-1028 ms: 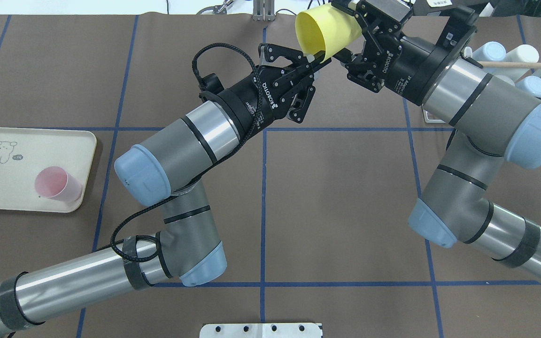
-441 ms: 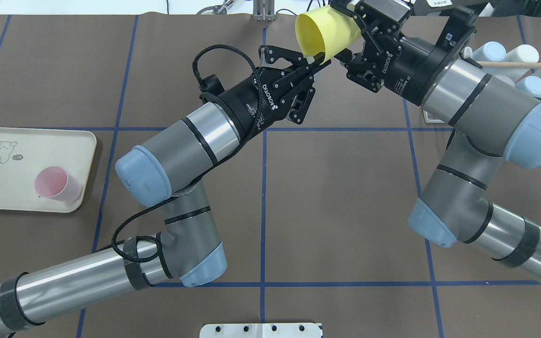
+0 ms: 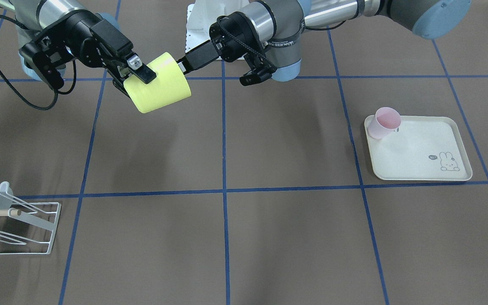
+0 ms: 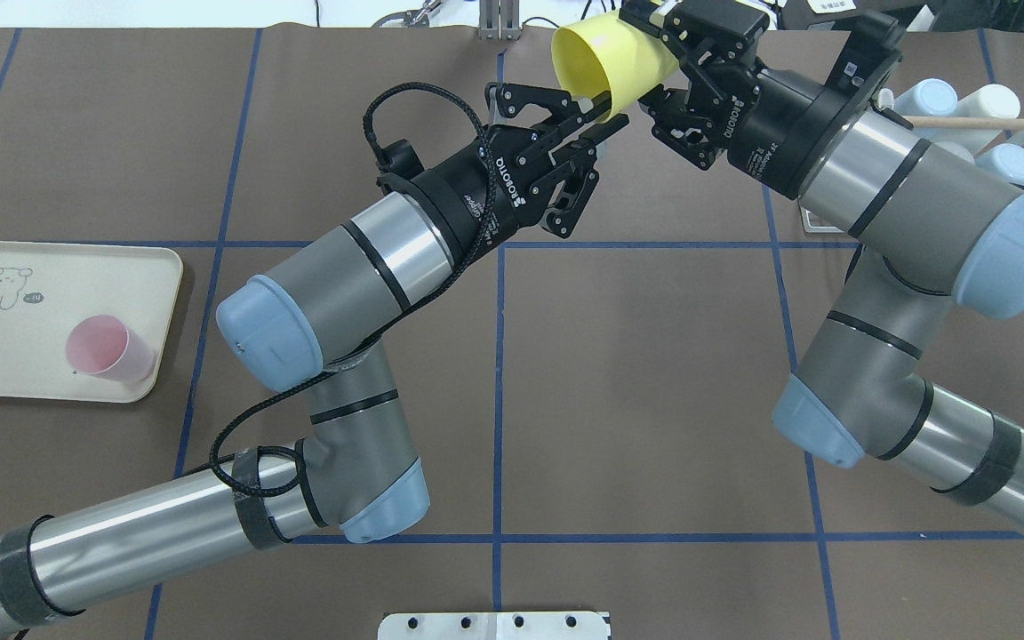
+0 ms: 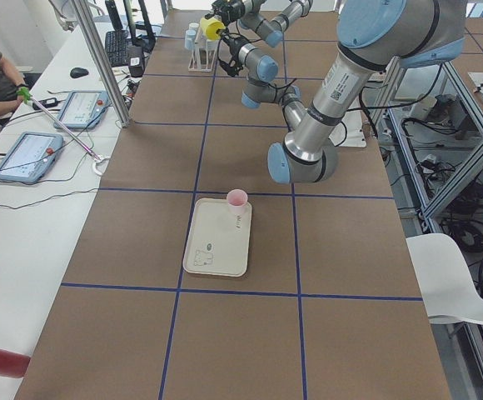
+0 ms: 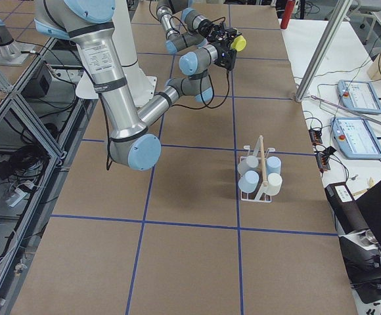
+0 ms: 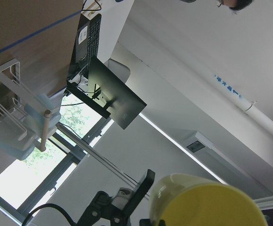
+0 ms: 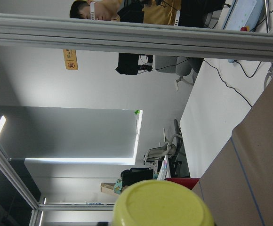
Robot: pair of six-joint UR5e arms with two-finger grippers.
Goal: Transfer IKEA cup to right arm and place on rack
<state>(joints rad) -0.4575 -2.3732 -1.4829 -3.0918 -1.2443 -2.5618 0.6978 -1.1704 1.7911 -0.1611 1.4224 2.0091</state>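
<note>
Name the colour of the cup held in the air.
The cup is yellow; the front-facing view shows it best.

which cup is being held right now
The yellow cup, held aloft by the right gripper; the pink cup sits on the tray, the pale blue cups on the rack.

left pincer: spread | right pincer: clamped | arms raised

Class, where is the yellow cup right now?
In the overhead view the yellow cup is held aloft near the table's far edge, just right of centre, in the right gripper's jaws, beside the left gripper.
</note>
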